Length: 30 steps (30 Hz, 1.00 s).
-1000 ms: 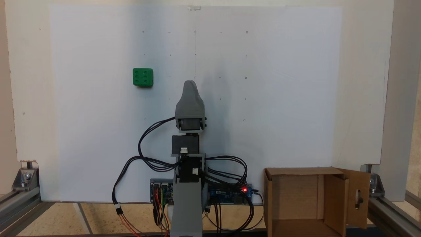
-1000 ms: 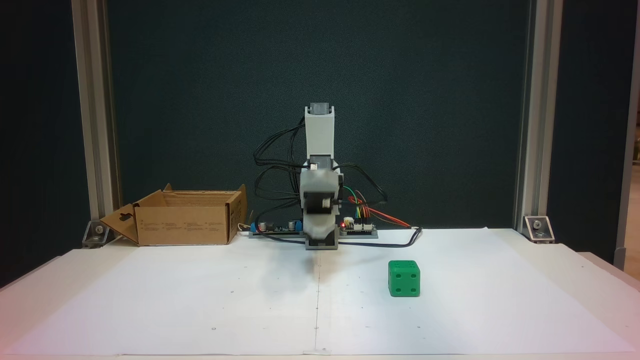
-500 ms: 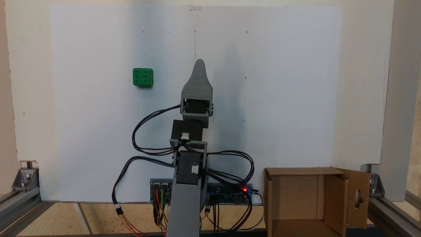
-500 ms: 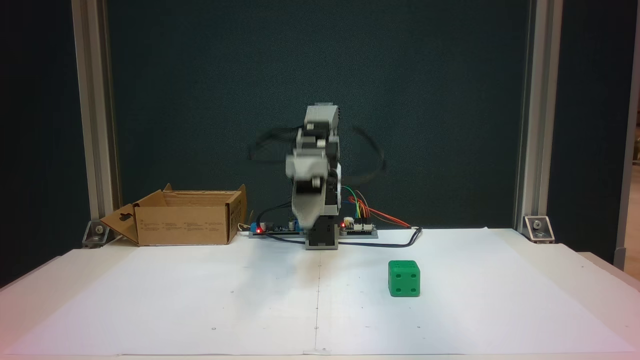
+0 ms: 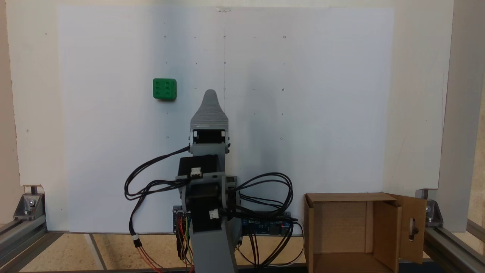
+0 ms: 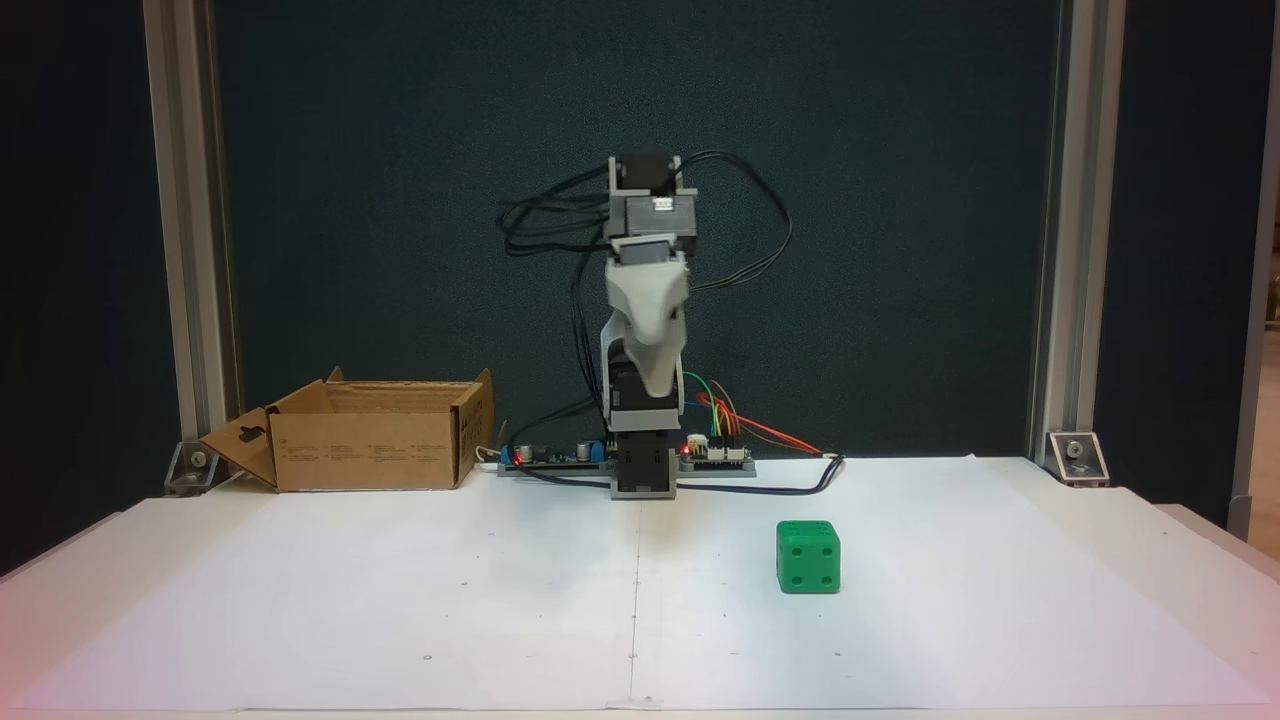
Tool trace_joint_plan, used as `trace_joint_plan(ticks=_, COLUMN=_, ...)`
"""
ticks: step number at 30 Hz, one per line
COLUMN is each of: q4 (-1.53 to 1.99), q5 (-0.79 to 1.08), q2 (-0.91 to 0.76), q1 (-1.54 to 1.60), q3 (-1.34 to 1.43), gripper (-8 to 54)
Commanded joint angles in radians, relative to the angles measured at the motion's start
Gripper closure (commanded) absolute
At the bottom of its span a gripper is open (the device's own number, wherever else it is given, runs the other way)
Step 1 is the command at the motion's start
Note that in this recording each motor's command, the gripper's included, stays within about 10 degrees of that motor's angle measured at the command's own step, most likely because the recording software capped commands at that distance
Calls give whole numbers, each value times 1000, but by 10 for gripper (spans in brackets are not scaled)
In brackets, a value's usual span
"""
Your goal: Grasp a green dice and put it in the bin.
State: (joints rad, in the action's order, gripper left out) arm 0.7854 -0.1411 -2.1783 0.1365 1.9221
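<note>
Item: grey plastic gripper (image 5: 210,94) of the hobby arm, tapered to a single visible tip; also seen raised well above the white paper sheet (image 6: 400,600), tip hanging down (image 6: 660,388). The jaws lie one behind the other in both fixed views, so whether they are parted cannot be told. Nothing is held.

Item: small bright green dice with rounded edges (image 5: 165,89). It lies up and to the left of the gripper tip in a fixed view from above, near but clearly apart; in the other fixed view it sits below and to the right of the tip (image 6: 808,557), resting on the sheet. A cube, so no long axis matters; its faces sit roughly square to the sheet edges. The coming move likely calls for a swing toward that side and a descent.

Item: brown corrugated cardboard bin with slotted flap (image 5: 394,223), on the opposite side of the gripper from the dice, beside the arm's base (image 6: 380,470).

View notes: the top-down view gives the sideways offset and the six-pip face; the front view gives the height gap and a four-pip face.
</note>
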Motion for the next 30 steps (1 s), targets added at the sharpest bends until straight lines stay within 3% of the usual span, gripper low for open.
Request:
trace_joint_plan(ticks=1, q4=159, q5=-132, q2=38, q1=46, q3=-104, gripper=34)
trace_joint_plan(ticks=5, q4=365, q5=-250, q2=152, q1=193, q3=-215, gripper=33)
trace_joint_plan(ticks=20, q4=360, q5=-439, q2=574, q1=345, q3=-522, gripper=32)
trace_joint_plan(ticks=30, q4=285, q5=-517, q2=637, q1=405, q3=-535, gripper=32)
